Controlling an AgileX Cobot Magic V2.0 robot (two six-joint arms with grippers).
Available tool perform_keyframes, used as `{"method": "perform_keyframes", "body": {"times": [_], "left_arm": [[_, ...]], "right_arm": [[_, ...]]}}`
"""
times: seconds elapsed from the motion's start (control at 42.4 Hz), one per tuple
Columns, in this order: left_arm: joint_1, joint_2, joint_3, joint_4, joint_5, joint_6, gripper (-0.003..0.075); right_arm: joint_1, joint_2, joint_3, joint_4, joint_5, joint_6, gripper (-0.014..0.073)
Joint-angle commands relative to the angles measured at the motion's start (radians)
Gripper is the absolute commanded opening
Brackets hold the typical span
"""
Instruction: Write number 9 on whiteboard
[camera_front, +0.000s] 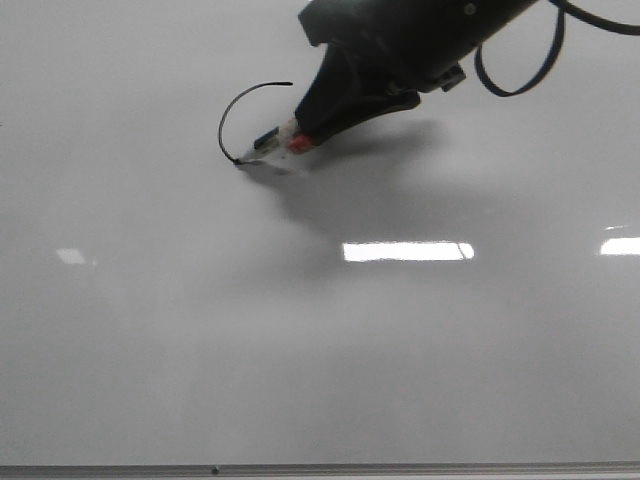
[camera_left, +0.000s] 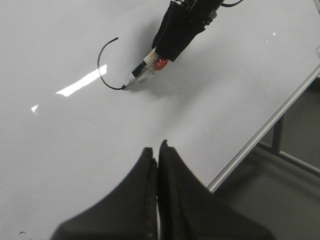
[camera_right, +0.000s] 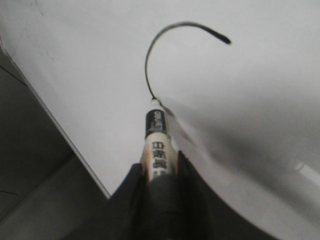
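The whiteboard (camera_front: 320, 360) is glossy pale grey and fills the front view. A thin black curved stroke (camera_front: 232, 112), the left half of a loop, is all that shows of the number 9; it also shows in the left wrist view (camera_left: 101, 65) and the right wrist view (camera_right: 165, 37). My right gripper (camera_front: 305, 135) is shut on a white marker (camera_front: 272, 143) with an orange band, its tip touching the board at the stroke's lower end (camera_right: 156, 122). My left gripper (camera_left: 156, 150) is shut and empty, hovering over the board near its edge.
A thin grey metal edge strip (camera_front: 320, 467) runs along the board's near edge, and shows in the left wrist view (camera_left: 265, 130). Bright rectangular light reflections (camera_front: 408, 251) lie on the board. A black cable (camera_front: 520, 70) loops from the right arm.
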Motion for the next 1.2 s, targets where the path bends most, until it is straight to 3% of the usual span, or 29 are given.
{"method": "perform_keyframes", "body": {"times": [0.0,0.401,0.825,0.967,1.179], "left_arm": [[0.002,0.007,-0.028,-0.044,-0.054,-0.013,-0.0019],[0.002,0.007,-0.028,-0.044,-0.054,-0.013,-0.0019],[0.002,0.007,-0.028,-0.044,-0.054,-0.013,-0.0019],[0.002,0.007,-0.028,-0.044,-0.054,-0.013,-0.0019],[0.002,0.015,-0.036,-0.092,-0.03,-0.008,-0.0016]], "right_arm": [[-0.058,-0.082,-0.009,0.015,-0.081,-0.001,-0.0057],[-0.071,-0.121,-0.067,0.012,-0.048,-0.002,-0.0057],[-0.011,-0.03,0.177,-0.028,-0.128,-0.002,-0.0057],[-0.01,-0.049,0.172,-0.027,-0.055,-0.013,-0.0057],[0.032,-0.19,0.172,-0.022,0.081,-0.153,-0.0057]]}}
